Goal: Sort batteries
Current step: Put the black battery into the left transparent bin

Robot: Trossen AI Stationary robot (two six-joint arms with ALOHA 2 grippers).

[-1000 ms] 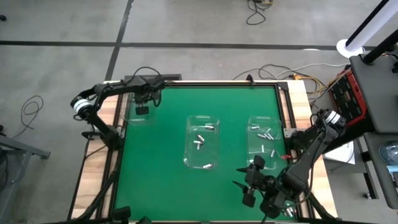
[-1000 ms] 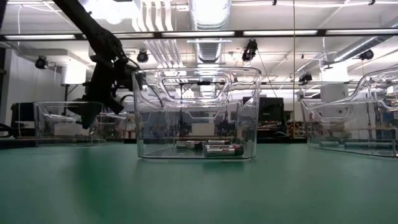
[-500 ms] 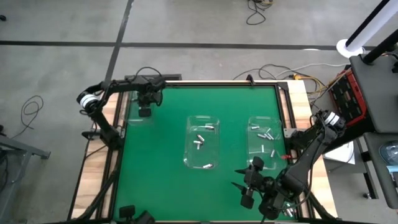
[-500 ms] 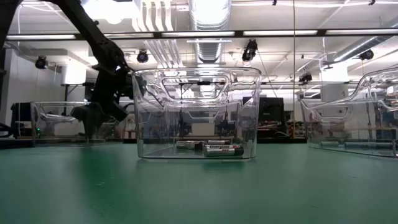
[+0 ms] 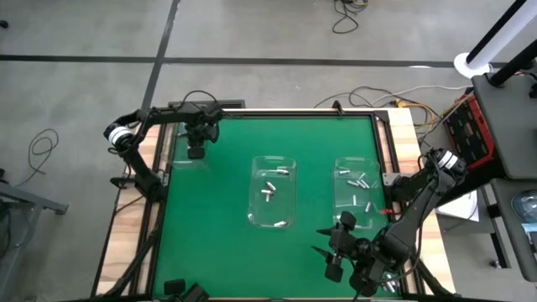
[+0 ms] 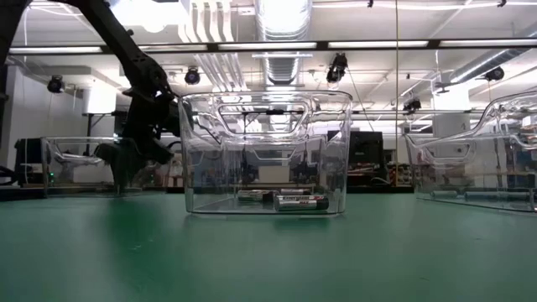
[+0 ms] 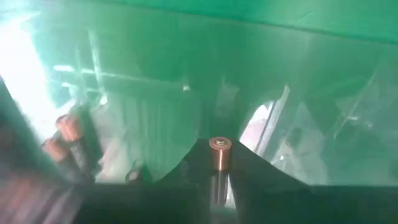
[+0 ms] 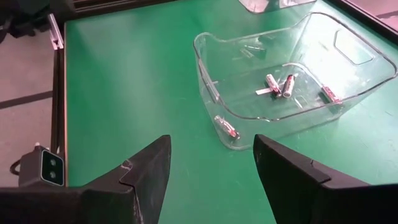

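My left gripper pinches one small copper-topped cylindrical battery over the clear plastic bin at the green tabletop's far-left corner, ready for dropping, while my right gripper waits open by the near-right edge.

left gripper lower into left bin, nearly settled

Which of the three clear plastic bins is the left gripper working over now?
The far-left clear plastic bin: the left gripper holds a small copper-topped battery over it.
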